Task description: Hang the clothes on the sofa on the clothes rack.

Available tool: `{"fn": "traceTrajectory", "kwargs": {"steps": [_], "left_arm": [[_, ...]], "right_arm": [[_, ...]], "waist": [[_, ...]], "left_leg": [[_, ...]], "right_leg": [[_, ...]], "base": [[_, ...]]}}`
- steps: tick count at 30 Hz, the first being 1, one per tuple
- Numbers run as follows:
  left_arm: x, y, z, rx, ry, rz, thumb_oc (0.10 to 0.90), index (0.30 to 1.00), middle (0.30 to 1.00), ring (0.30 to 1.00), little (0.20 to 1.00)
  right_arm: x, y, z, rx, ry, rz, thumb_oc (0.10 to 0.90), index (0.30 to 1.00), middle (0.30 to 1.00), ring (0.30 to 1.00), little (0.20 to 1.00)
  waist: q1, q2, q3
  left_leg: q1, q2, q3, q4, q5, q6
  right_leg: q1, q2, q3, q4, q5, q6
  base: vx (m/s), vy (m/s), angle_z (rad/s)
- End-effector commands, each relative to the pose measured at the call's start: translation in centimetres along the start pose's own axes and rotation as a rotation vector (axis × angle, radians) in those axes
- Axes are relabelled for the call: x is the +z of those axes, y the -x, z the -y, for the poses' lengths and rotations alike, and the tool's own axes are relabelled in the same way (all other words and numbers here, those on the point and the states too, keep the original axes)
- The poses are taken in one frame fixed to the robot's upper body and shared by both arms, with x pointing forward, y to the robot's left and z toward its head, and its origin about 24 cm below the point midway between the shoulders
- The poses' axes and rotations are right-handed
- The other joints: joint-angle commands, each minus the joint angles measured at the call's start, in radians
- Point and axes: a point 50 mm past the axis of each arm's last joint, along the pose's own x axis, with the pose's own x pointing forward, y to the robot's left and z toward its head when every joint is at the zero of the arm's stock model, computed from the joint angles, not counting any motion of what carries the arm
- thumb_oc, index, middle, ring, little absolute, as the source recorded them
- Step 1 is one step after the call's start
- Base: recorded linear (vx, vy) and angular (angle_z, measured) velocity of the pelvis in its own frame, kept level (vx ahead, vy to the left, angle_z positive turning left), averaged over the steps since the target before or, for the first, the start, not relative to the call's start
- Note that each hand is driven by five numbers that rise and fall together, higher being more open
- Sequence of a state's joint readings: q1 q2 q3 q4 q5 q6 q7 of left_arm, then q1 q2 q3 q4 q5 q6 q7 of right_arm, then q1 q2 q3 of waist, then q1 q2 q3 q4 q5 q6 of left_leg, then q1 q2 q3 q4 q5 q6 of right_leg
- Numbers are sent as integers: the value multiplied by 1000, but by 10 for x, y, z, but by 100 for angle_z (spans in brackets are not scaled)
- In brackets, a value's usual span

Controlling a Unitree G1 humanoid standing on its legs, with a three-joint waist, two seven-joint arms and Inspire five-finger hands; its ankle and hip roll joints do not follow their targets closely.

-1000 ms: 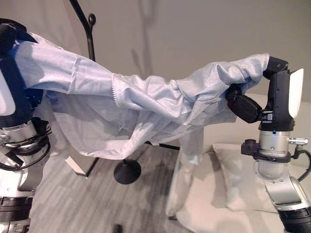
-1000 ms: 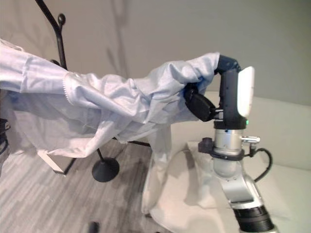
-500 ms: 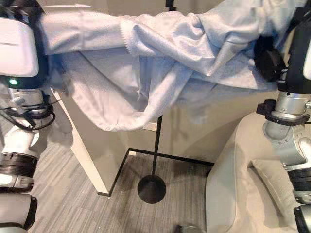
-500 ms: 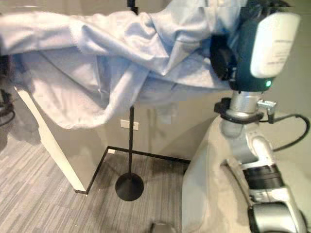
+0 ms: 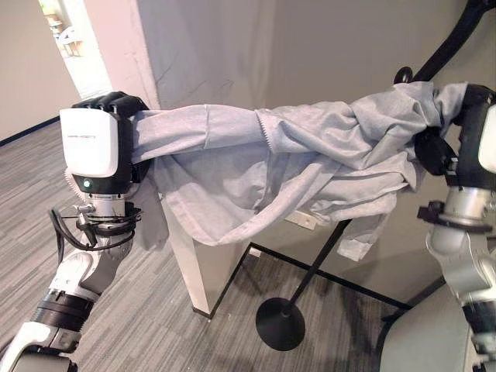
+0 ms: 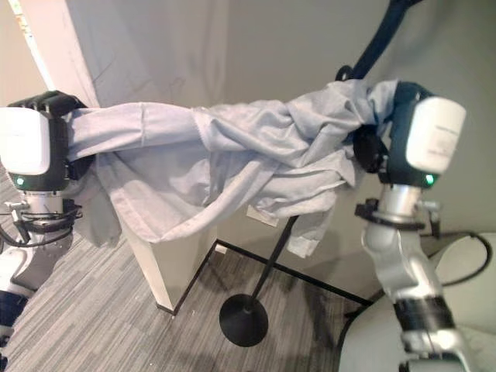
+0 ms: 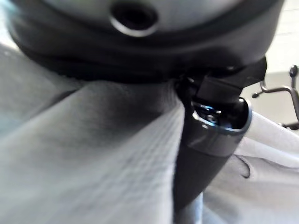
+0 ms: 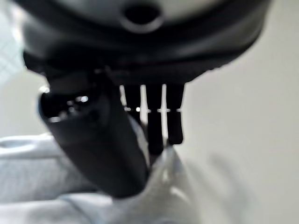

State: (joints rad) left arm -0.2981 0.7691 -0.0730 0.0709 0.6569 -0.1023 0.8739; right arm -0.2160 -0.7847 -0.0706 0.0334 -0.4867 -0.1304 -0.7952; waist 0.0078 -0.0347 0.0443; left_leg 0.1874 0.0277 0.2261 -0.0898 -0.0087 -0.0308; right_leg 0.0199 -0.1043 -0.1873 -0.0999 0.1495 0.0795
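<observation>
- A pale grey, crumpled cloth shirt (image 5: 279, 159) hangs stretched in the air between the two hands, its loose folds and a sleeve sagging below.
- A black metal clothes rack (image 5: 310, 263) with a round base stands on the grey floor behind the shirt.
- The left hand (image 5: 108, 105) curls over one end of the shirt.
- The right hand (image 6: 384, 124) pinches the other end between thumb and fingers.
</observation>
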Motion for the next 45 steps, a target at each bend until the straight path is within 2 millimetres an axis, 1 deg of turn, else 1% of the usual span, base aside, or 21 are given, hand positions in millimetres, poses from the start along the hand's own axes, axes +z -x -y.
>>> {"fn": "traceTrajectory", "kwargs": {"steps": [1,5,8,10,12,16,18,21,25,27,30,34,35,36,38,39,41,42,43,44,45], "left_arm": [[-18,-56,-25,227,-33,-40,400,300,300,300,300],[1,-75,-27,317,66,-14,400,300,300,300,300],[10,-87,-25,326,88,12,400,300,300,300,300],[14,-94,-20,305,108,12,400,300,300,300,300],[19,-97,-13,275,134,19,400,300,300,300,300],[19,-97,-4,218,123,8,400,300,300,300,300],[15,-93,2,175,109,-8,400,300,300,300,300],[2,-79,9,108,82,-57,400,300,300,300,300],[-20,-51,20,12,57,-168,400,300,300,300,300],[-33,-34,24,-46,33,-233,400,300,300,300,300],[-46,-6,32,-125,25,-323,400,300,300,300,300],[-47,32,45,-210,76,-437,400,300,300,300,300],[-46,50,50,-242,106,-489,400,300,300,300,300],[-42,62,54,-261,140,-522,400,300,300,300,300],[-34,77,61,-278,221,-587,400,300,300,300,300],[-23,86,67,-265,325,-655,400,300,300,300,300],[-10,98,73,-253,480,-751,400,300,300,300,300],[1,106,77,-188,644,-875,400,300,300,300,300],[7,108,78,-178,727,-914,400,300,300,300,300],[22,119,83,-154,936,-1026,400,300,300,300,300],[35,125,86,-144,1068,-1089,654,681,681,681,681]], "right_arm": [[-43,-45,57,-317,218,-121,400,300,300,300,300],[-56,-50,66,-363,225,-180,400,300,300,300,300],[-59,-56,64,-352,211,-195,400,300,300,300,300],[-57,-63,60,-317,205,-181,400,300,300,300,300],[-65,-67,60,-295,231,-204,400,300,300,300,300],[-64,-71,55,-277,211,-217,400,300,300,300,300],[-65,-68,51,-259,201,-230,400,300,300,300,300],[-66,-62,48,-217,192,-232,400,300,300,300,300],[-72,-49,43,-153,186,-257,400,300,300,300,300],[-72,-42,38,-114,174,-256,400,300,300,300,300],[-74,-27,33,-61,176,-272,400,300,300,300,300],[-77,5,17,35,158,-329,400,300,300,300,300],[-75,23,7,82,131,-362,400,300,300,300,300],[-75,37,0,121,120,-389,400,300,300,300,300],[-74,60,-14,172,82,-453,400,300,300,300,300],[-67,76,-27,216,39,-488,400,300,300,300,300],[-59,93,-40,266,-7,-526,400,300,300,300,300],[-48,109,-53,319,-65,-561,400,300,300,300,300],[-44,114,-58,346,-96,-576,400,300,300,300,300],[-27,132,-74,417,-189,-615,400,300,300,300,300],[-8,145,-87,475,-298,-649,400,300,300,300,300]], "waist": [[-60,20,-125],[-75,19,-127],[-78,18,-127],[-83,18,-125],[-83,17,-124],[-89,16,-119],[-89,16,-117],[-88,14,-114],[-81,9,-108],[-80,7,-106],[-79,3,-100],[-79,-1,-92],[-80,-2,-89],[-81,-2,-91],[-83,-3,-89],[-83,0,-83],[-84,-3,-80],[-84,2,-76],[-86,0,-78],[-87,2,-74],[-87,4,-70]], "left_leg": [[-6,51,-52,3,-70,-34],[-13,55,-43,3,-68,-38],[-15,57,-36,3,-67,-40],[-12,62,-28,3,-66,-43],[-8,67,-24,3,-64,-46],[-4,73,-23,3,-63,-49],[-1,75,-23,3,-63,-50],[3,81,-21,4,-63,-53],[7,88,-19,6,-60,-57],[6,92,-20,6,-56,-60],[3,95,-22,5,-54,-61],[-2,97,-24,5,-51,-62],[-3,98,-24,4,-51,-61],[-3,98,-25,4,-52,-61],[-3,97,-26,4,-52,-59],[2,99,-26,5,-59,-59],[-5,96,-27,4,-51,-57],[-1,99,-26,6,-56,-56],[-6,96,-25,3,-48,-55],[-8,96,-25,3,-46,-53],[-9,95,-24,4,-45,-52]], "right_leg": [[44,-29,-19,16,-105,65],[34,-25,-6,13,-101,67],[27,-22,2,13,-98,68],[23,-18,12,13,-97,65],[23,-12,16,13,-97,64],[23,-3,24,13,-100,61],[24,2,27,13,-102,59],[25,9,31,13,-105,56],[29,15,31,13,-111,51],[29,17,28,13,-112,49],[29,20,25,13,-113,46],[27,21,18,13,-114,43],[27,21,18,13,-114,41],[28,22,18,13,-114,40],[28,23,18,13,-116,38],[32,25,18,13,-121,37],[26,21,17,13,-115,34],[30,23,18,13,-118,33],[25,20,17,13,-114,31],[22,20,18,13,-112,30],[21,19,19,13,-112,28]], "base": [[9,-42,-30],[-3,-41,-9],[-8,-35,-28],[-6,-55,-30],[15,-54,-31],[8,-46,-10],[14,-32,-6],[25,-40,-5],[29,-35,-1],[11,-34,0],[0,0,0],[0,0,0],[0,0,0],[0,0,0],[0,0,0],[0,0,0],[0,0,0],[0,0,0],[-6,3,-5],[-23,5,-5],[-8,7,-5]]}}
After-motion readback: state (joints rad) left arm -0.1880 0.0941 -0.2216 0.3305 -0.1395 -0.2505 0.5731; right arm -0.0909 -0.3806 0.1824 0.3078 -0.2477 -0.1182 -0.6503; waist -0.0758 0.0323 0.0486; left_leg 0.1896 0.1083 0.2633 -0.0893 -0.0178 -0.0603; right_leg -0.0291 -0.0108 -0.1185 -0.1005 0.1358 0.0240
